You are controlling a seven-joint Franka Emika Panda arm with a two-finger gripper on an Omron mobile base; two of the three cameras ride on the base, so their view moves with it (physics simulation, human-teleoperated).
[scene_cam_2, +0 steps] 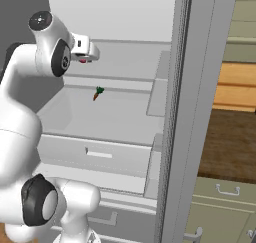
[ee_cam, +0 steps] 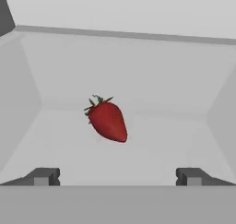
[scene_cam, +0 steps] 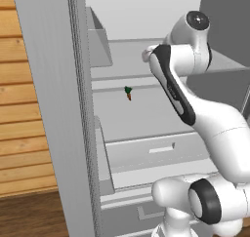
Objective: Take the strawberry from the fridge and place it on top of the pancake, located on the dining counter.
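Observation:
The fridge stands open, with pale shelves inside. In the hand view the dark-red strawberry lies on a pale shelf, straight ahead and a little beyond the fingertips. My gripper is open, its two dark tips wide apart with nothing between them. From the right base view my white hand reaches onto the upper shelf, and a speck of the strawberry shows just under it. The pancake and the dining counter are out of view.
A small orange piece with a green top lies on the shelf below. The open fridge door stands close on the left, the other door edge on the right. A drawer front sits lower. Pale green cabinets are at the right.

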